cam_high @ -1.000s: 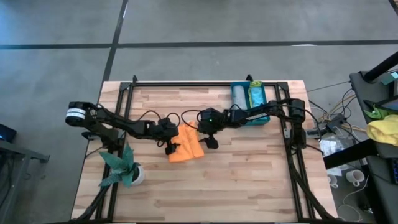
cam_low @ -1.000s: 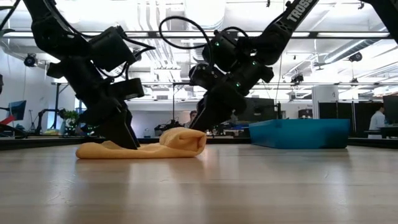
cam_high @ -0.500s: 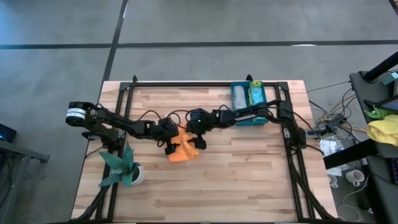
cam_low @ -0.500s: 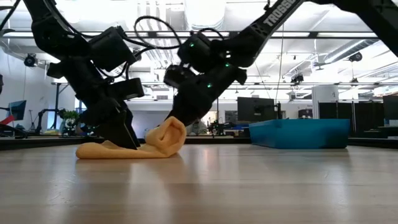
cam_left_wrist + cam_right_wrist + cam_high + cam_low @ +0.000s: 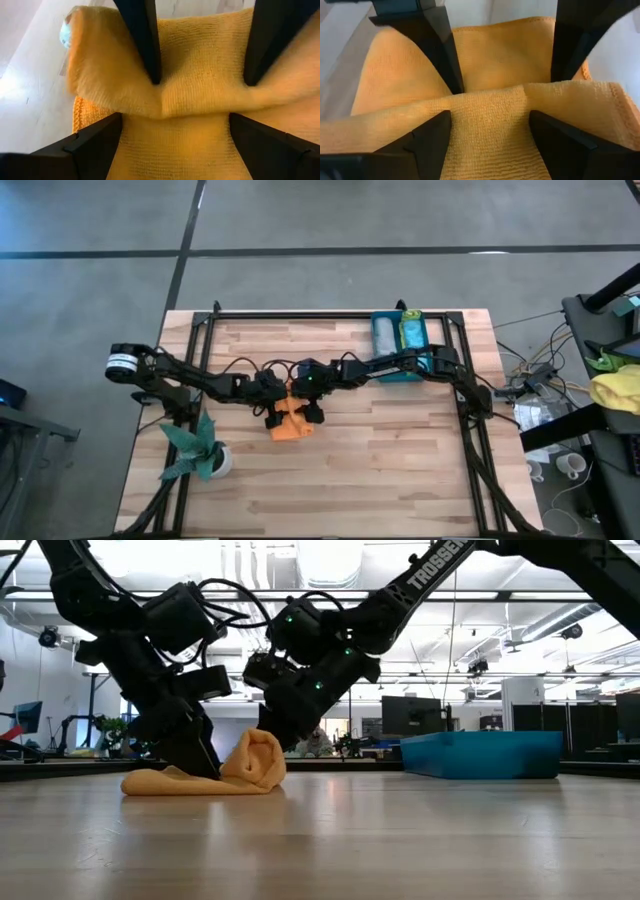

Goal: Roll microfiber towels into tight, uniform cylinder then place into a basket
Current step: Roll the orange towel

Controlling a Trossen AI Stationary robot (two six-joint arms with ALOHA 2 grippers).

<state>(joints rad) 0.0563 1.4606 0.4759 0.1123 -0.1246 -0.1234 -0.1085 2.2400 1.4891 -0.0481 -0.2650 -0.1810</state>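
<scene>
Grey seamed floor [image 5: 90,330], pale wooden table [image 5: 400,470], perhaps monitors [image 5: 405,718] behind.

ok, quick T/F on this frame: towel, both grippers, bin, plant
1. The orange towel is partly rolled, its roll standing at the end nearer the bin. True.
2. The teal bin is empty. False: it holds a grey roll and a green roll.
3. The left gripper is down on the towel's flat part. True.
4. The right gripper is parked over the bin. False: it is at the towel's rolled end, mid-table.
5. The potted plant stands on the table's right side in the high view. False: it is at the left, near the front edge.
</scene>
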